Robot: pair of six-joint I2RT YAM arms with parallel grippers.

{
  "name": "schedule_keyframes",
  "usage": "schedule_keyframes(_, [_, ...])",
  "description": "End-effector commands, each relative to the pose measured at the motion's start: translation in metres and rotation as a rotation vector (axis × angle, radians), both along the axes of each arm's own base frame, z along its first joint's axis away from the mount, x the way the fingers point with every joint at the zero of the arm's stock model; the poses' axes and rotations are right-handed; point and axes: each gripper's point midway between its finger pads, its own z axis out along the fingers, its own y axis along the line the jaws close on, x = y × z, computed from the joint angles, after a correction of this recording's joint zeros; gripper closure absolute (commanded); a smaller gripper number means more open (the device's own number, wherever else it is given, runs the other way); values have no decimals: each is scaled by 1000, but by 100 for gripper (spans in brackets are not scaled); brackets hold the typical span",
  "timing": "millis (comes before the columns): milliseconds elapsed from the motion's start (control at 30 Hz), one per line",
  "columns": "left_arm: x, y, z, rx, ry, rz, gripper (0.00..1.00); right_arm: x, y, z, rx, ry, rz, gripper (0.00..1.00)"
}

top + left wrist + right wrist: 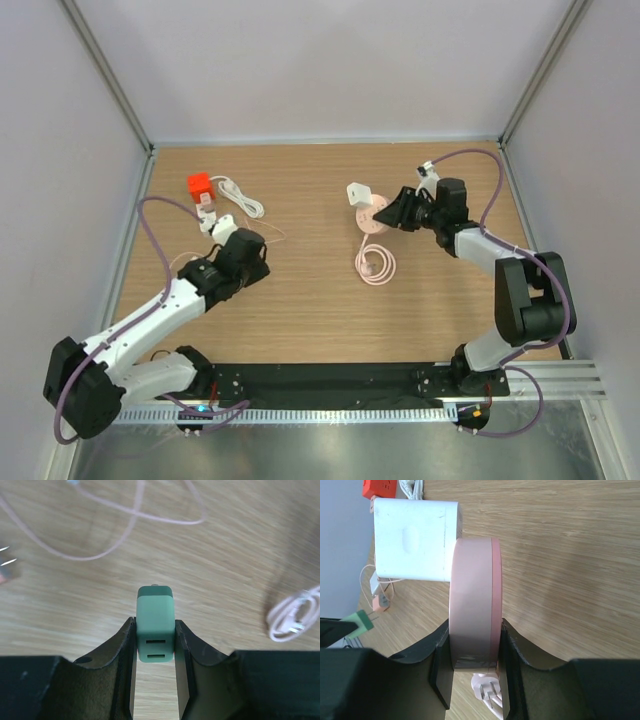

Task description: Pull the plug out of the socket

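Nearest us, the left gripper (155, 626) pinches a green plug (155, 607) by its flanks. The right wrist view shows its prongs bare and clear of any socket. The right gripper (473, 630) clamps the pink socket (470, 575) on edge, across its rim. A white plug (415, 537) sits against the socket's face at 9 o'clock there, its long axis square to that face, so we judge a pull must run straight out along it. From above, the white plug lies at 2 o'clock from the left gripper, well apart, and those fingers are already full. Its prongs are hidden, so we cannot tell how deep it sits.
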Motion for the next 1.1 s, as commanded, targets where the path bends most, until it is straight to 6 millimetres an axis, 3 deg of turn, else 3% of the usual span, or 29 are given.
schedule_keyframes(0, [-15,40,-31,0,83,188,100,4,11,41,102,-131,76,99])
schedule_keyframes(67, [-27,49,-49,-39,130,227,100,3,13,43,114,-133,84,99])
schedule_keyframes(200, [-33,76,-66,-102,153,379,100,3,14,43,120,-129,90,99])
schedule_keyframes(333, [-36,94,-70,-108,145,460,99,3,15,43,126,-126,97,99])
schedule_keyframes(500, [-37,103,-83,-101,200,510,78,3,15,43,132,-122,103,99])
schedule_keyframes(800, [-39,101,-84,-102,246,497,26,2,17,45,142,-125,119,99])
schedule_keyframes(900, [-40,102,-75,-100,232,481,16,2,19,44,146,-122,126,99])
schedule_keyframes(1067, [-37,98,-42,-116,138,385,12,-1,22,44,164,-118,155,99])
